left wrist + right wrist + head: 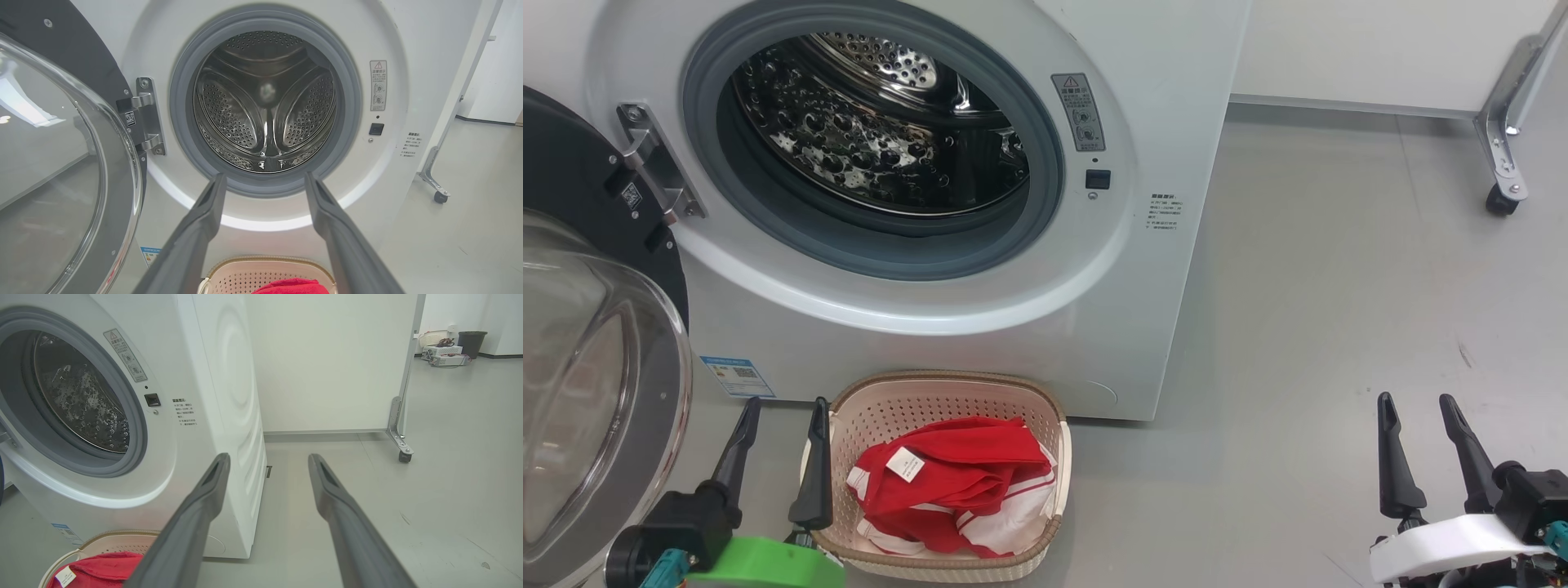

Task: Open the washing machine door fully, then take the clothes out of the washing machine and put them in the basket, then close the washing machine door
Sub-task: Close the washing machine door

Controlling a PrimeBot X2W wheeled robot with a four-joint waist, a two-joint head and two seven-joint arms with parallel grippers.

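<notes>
The clothes (pixel 947 490) lie in the basket (pixel 947 378) below the bare drum (pixel 874 139), so the left gripper (pixel 787 402) and right gripper (pixel 1416 398) hang empty, jaws spread, leaving the wide-open door (pixel 605 384) to close.

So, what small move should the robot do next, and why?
Probably bring the left gripper, jaws open and empty, to the washing machine door and swing it shut: the drum looks empty, the clothes lie in the basket, and the door stands wide open.
</notes>
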